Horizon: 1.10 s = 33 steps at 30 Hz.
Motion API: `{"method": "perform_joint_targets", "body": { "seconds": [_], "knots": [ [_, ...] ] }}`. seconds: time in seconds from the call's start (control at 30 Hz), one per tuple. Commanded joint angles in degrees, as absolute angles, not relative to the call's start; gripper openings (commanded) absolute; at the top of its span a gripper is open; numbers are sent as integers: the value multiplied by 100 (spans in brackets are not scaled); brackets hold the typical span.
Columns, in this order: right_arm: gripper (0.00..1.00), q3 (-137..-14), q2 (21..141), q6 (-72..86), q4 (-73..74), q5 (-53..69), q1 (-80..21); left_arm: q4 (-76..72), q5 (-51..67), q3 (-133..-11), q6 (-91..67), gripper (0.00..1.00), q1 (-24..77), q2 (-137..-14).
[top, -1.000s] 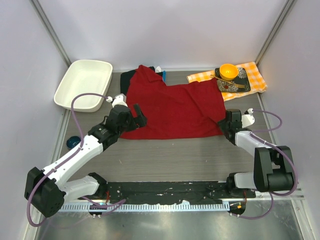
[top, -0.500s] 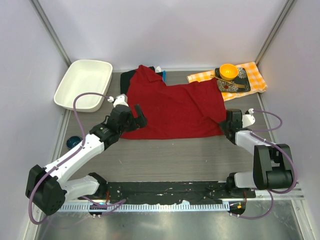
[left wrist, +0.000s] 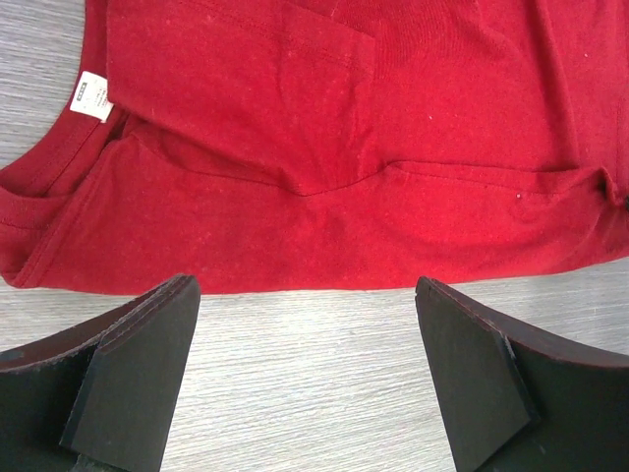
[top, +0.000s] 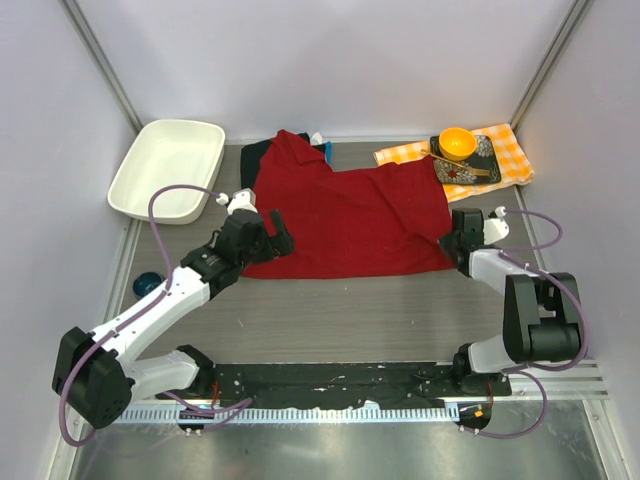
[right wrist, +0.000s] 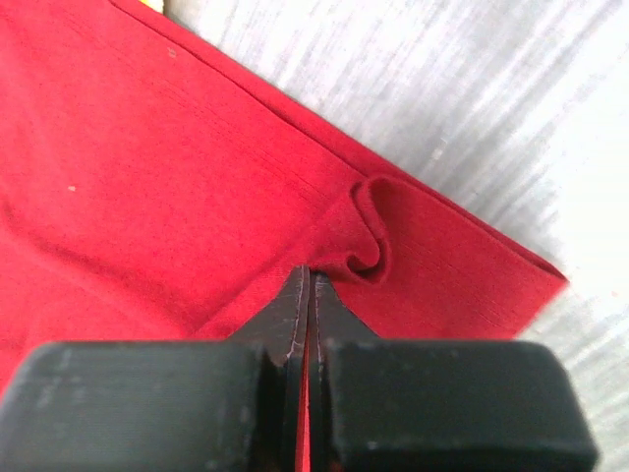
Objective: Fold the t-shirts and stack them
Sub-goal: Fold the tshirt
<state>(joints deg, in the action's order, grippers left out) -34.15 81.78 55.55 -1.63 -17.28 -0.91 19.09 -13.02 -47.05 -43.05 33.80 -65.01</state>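
Note:
The red t-shirt lies spread on the table's middle, its collar end at the left. My left gripper is open and empty at the shirt's left edge, its fingers over bare table just short of the cloth. My right gripper is shut on the shirt's right hem; a pinched fold of red cloth bunches at my fingertips. A black folded shirt peeks out under the red one at the back left. No white shirt shows.
A white tub stands at the back left. An orange-and-white checked cloth at the back right carries a dark tray and an orange bowl. A dark round object lies at the left edge.
My right gripper has shifted slightly toward the back. My left gripper has barely moved.

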Motion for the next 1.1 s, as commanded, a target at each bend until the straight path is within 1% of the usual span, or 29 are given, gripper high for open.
{"method": "perform_joint_targets", "body": {
  "seconds": [0.0,0.17,0.2,0.23,0.27,0.33,0.43,0.53,0.63,0.67,0.7,0.8,0.93,0.97,1.03,1.07],
  "knots": [
    [1,-3981,8419,5326,-378,-1828,-70,1837,-1441,-4816,-4245,96,3410,-6495],
    [1,-4447,9042,5203,-510,-1662,-79,1863,-1485,-4808,-4228,96,3410,-6469],
    [10,-4517,9131,5151,-501,-1644,-70,1872,-1511,-4808,-4236,96,3410,-6460],
    [40,-4631,9201,5089,-579,-1617,-70,1881,-1512,-4799,-4228,96,3410,-6460],
    [54,-4658,9263,5063,-615,-1617,-70,1881,-1529,-4799,-4236,96,3410,-6443],
    [76,-4597,9220,4992,-842,-1608,-79,1890,-1590,-4746,-4263,96,3410,-6408],
    [87,-4299,8659,4905,-1045,-1643,-70,1907,-1792,-4606,-4298,97,3419,-6232],
    [94,-4087,7807,4712,-863,-1828,-140,1785,-1855,-4448,-4281,98,3419,-6161],
    [96,-4174,7192,4405,-283,-1820,-272,1705,-1863,-4430,-4280,98,3472,-6301],
    [96,-4262,7146,4316,-72,-1776,-316,1670,-1855,-4412,-4280,98,3515,-6441],
    [96,-4480,7119,4237,521,-1767,-343,1539,-1846,-4395,-4289,98,3542,-6512],
    [97,-4675,7180,3903,1104,-1460,-439,1030,-1653,-4254,-4333,98,3612,-6881],
    [97,-4483,7312,3666,977,-854,-641,169,-1345,-3974,-4412,98,3621,-7233],
    [97,-4404,7391,3648,871,-557,-711,-207,-1301,-3929,-4421,98,3621,-7277],
    [97,-4246,7505,3586,529,-134,-721,-491,-1161,-3859,-4403,98,3621,-7409],
    [97,-4210,7567,3551,388,382,-756,-727,-1125,-3841,-4403,98,3621,-7461]
  ]
}}
